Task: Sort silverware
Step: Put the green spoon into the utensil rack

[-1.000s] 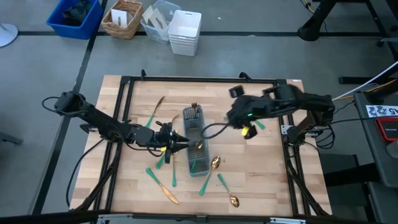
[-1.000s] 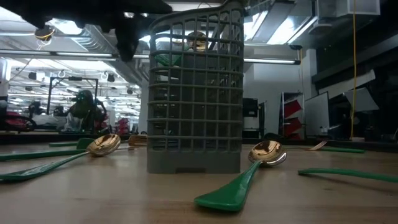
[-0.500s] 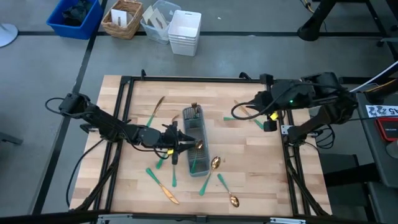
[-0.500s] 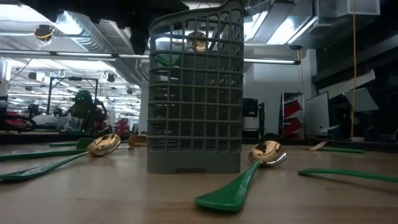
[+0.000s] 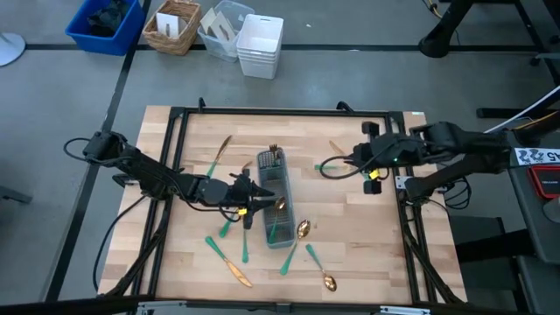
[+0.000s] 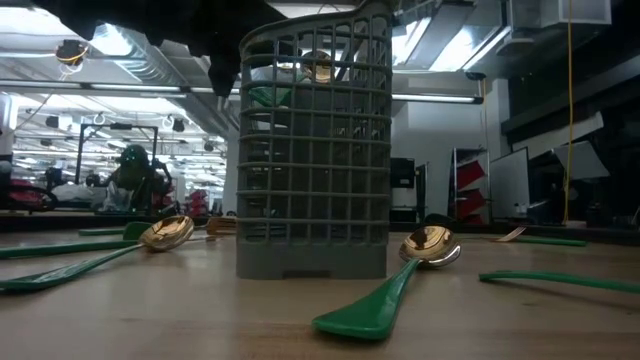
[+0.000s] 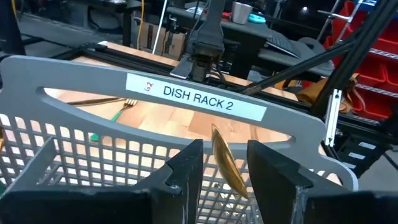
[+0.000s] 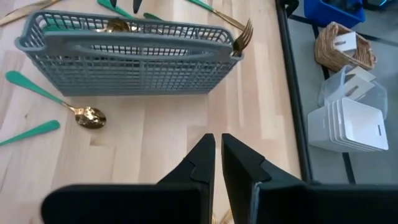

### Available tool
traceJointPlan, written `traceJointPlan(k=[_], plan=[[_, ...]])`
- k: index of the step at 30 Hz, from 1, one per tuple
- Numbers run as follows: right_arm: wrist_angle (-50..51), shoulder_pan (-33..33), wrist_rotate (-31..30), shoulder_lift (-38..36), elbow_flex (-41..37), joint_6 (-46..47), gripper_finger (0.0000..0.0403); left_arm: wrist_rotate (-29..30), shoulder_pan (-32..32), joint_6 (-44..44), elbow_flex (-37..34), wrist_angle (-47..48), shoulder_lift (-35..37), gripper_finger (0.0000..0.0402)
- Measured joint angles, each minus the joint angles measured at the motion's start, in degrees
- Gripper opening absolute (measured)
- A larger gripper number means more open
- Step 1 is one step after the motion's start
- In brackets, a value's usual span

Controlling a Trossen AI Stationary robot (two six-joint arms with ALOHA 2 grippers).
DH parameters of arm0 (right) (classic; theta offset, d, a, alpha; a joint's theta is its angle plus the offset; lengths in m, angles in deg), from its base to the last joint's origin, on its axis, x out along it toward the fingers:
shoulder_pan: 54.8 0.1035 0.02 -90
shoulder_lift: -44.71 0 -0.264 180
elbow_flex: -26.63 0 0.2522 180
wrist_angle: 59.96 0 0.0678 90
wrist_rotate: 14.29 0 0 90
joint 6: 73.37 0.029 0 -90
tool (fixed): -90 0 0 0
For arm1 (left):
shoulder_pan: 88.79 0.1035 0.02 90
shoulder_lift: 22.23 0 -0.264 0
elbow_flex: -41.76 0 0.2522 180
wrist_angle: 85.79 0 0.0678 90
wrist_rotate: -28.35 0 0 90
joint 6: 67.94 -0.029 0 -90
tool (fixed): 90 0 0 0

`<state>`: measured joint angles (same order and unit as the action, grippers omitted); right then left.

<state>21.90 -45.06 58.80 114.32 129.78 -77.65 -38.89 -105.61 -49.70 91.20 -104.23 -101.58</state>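
The grey mesh caddy [image 5: 276,203] stands mid-table and holds a few gold-and-green pieces. More silverware lies flat around it: a fork [image 5: 219,153], a knife [image 5: 233,265] and spoons [image 5: 304,229] [image 5: 328,282]. My left gripper [image 5: 254,206] is open at the caddy's left side. In the left wrist view its fingers [image 7: 189,165] stand on either side of a gold spoon bowl that leans inside the caddy [image 7: 186,99]. I see no touch. My right gripper [image 5: 357,163] is shut and empty near the table's right side, pointing toward the caddy [image 8: 130,56].
A spoon [image 8: 87,116] and a fork [image 8: 242,34] lie near the caddy on the right arm's side. A green-handled piece [image 5: 328,166] lies just ahead of my right gripper. A black frame [image 5: 280,112] runs around the table. Bins and a basket [image 5: 172,26] sit on the floor beyond it.
My right arm has drawn back from beside the caddy toward the table's right edge. My left gripper has edged a little closer to the caddy. The caddy and the pieces in it have stayed where they were.
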Motion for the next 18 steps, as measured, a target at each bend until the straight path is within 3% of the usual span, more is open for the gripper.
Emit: traceJointPlan(k=[8, 18], plan=[[-6.7, 0.0, 0.0, -4.4, -12.1, 3.0, 0.0033, 0.0, -0.4, 3.6, 0.0, -0.8, -2.3, 0.0117], [-8.6, 0.0, 0.0, -4.6, -16.5, 4.5, 0.0033, 0.0, -0.3, 6.6, 0.0, -3.7, -4.9, 0.0117]])
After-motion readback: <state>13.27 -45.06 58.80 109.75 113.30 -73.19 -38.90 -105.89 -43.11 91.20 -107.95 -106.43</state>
